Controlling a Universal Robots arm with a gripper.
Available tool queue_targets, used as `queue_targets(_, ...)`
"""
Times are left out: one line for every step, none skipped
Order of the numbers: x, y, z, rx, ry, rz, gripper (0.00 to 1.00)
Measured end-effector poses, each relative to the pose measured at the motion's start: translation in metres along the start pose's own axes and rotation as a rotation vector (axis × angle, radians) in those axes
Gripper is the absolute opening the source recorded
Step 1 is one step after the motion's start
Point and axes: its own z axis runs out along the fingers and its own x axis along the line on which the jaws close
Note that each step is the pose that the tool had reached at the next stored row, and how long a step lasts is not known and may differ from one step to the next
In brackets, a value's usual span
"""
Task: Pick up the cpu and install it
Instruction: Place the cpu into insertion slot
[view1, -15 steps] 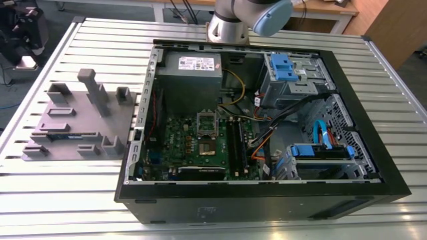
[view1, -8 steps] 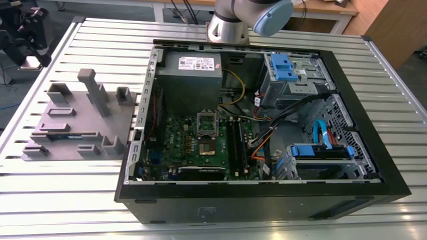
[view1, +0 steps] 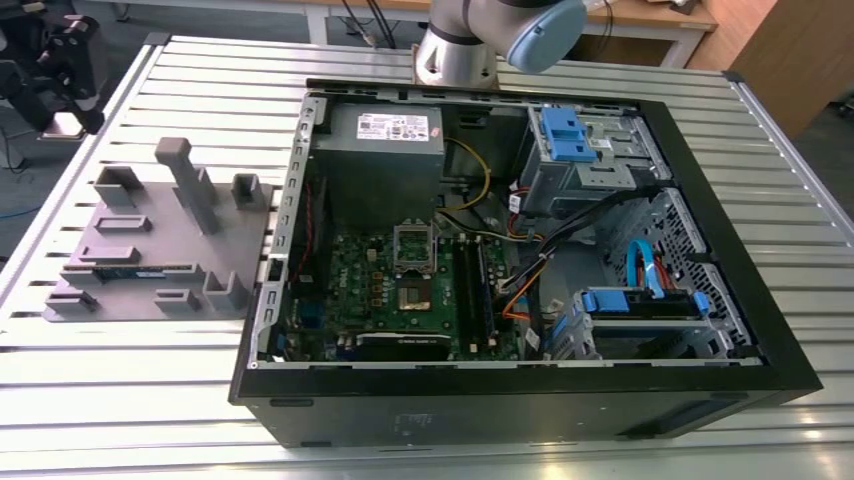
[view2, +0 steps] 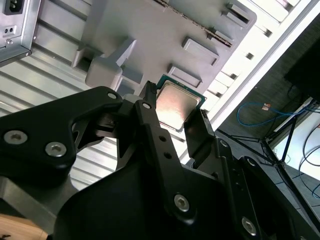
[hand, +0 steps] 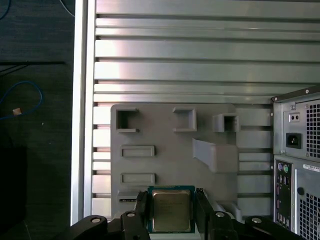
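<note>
The cpu sits pinched between the two black fingers of the gripper, its shiny metal top turned up toward the wrist cameras; the claw is closed on its opposite edges. It hangs over the grey holder tray on the slatted table, beside the open computer case and outside it. So the picking-up looks done, or all but done: I'd judge the chip clear of the tray, though I can't tell how high. The installing is all left, since the socket frame on the motherboard inside the case lies well apart from the chip
</note>
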Motion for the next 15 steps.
queue_targets(-0.0003,0.0,0.0,0.0,0.0,0.0,0.47)
queue_targets(-0.0007,0.0,-0.0001,0.0001,0.0001,0.0,0.47)
queue_targets(-0.0009,0.0,0.0001,-0.0001,-0.0001,0.0,0.47)
queue_targets(-0.0012,0.0,0.0001,0.0,-0.0001,0.0,0.47)
queue_targets(-0.0016,0.0,0.0,0.0,0.0001,0.0,0.47)
queue_targets(-0.002,0.0,0.0,0.0,0.0001,0.0,0.47)
queue_targets(-0.0026,0.0,0.0,0.0,0.0001,0.0,0.47)
queue_targets(-0.0031,0.0,0.0001,0.0,0.0,0.0,0.47)
queue_targets(-0.0037,0.0,0.0001,0.0,0.0,0.0,0.47)
queue_targets(-0.0044,0.0,0.0001,0.0,0.0,0.0,0.47)
queue_targets(-0.0051,0.0,0.0001,0.0,0.0,0.0,0.47)
queue_targets(-0.0056,0.0001,0.0001,0.0,0.0001,0.0,0.47)
queue_targets(-0.0062,0.0001,0.0001,0.0,0.0,0.0,0.47)
queue_targets(-0.0068,0.0,0.0002,0.0,0.0,0.0,0.47)
queue_targets(-0.0075,0.0,0.0002,0.0,0.0001,0.0,0.47)
